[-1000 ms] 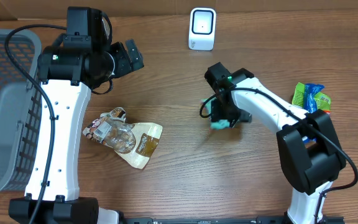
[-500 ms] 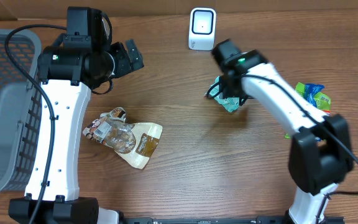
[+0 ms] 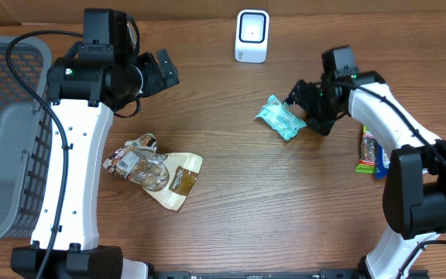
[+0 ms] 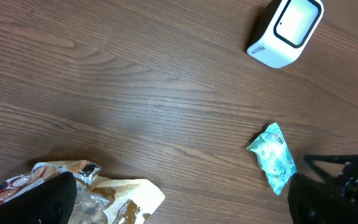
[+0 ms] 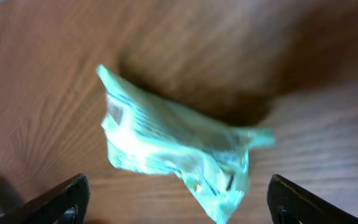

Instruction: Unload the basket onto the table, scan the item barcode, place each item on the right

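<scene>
- The teal packet point(image 3: 279, 118) lies flat on the wooden surface point(image 3: 223, 217), just to the left of the right claw point(image 3: 302, 108) in the overhead view. It is not touching the fingers.
- The right claw points at the packet with its jaws spread wide and nothing between them. In the wrist view the packet sits ahead of the two dark fingertips, resting on the wood.
- We see the packet's long axis running on a diagonal, from the upper left down toward the lower right. That puts it roughly across the line of the right claw's approach.
- The white scanner point(image 3: 252, 36) stands near the far edge, beyond the packet and a little to its left, with its window facing up at the overhead camera.
- The left claw point(image 3: 163, 70) hovers well apart on the other side of the surface, also wide open and empty. It is closer to the crumpled snack bag point(image 3: 153, 169) than to the packet.
- We judge the right arm much the nearer and the natural one to pick up the packet. From there the way to the scanner is up and to the left.
- The packet is a small pouch of crinkled mint-green film with crimped ends, puffed in the middle. A paler printed panel with fine lines shows near one end; it may be the barcode, though we cannot tell at this size.
</scene>
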Robot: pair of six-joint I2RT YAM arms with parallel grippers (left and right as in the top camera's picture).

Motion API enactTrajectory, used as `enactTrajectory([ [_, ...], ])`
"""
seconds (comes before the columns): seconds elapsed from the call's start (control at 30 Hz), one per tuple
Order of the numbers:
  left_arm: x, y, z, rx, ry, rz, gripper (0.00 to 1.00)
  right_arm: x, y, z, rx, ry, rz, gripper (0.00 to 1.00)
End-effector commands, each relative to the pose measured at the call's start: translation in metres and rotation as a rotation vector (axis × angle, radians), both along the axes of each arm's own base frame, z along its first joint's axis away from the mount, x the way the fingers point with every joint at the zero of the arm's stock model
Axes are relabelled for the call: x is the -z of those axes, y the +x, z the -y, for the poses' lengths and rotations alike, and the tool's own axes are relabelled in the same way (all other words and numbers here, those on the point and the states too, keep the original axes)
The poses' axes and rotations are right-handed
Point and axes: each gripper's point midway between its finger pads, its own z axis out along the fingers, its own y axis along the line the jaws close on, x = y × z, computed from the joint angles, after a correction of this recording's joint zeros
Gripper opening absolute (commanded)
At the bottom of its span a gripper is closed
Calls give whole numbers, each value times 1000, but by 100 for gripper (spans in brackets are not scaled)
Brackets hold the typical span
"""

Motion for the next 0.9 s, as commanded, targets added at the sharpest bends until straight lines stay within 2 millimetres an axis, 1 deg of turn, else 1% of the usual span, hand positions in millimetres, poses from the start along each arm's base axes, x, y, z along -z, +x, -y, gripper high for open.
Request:
enactTrajectory([
  [0.0,2,3,0,-4,4,-3,100,5,-13,-11,34,83,-59,89],
  [0.13,2,3,0,-4,4,-3,100,24,-18,-4,99,56,-76,80],
  [0.33,2,3,0,-4,4,-3,100,50,-20,3,194,53,-64,74],
  [0.4,2,3,0,-4,4,-3,100,54,-17,4,219,55,-47,72],
  [0.5,2,3,0,-4,4,-3,100,54,-7,4,226,58,6,67],
  [0.53,2,3,0,-4,4,-3,100,52,-1,7,234,45,35,63],
  [0.6,2,3,0,-4,4,-3,100,50,5,8,238,40,65,47],
  [0.7,2,3,0,-4,4,-3,100,51,7,10,243,26,72,12],
  [0.73,2,3,0,-4,4,-3,100,51,6,10,244,26,70,7],
  [0.77,2,3,0,-4,4,-3,100,51,6,10,239,24,72,4],
  [0.87,2,3,0,-4,4,-3,100,48,10,8,178,26,113,4],
])
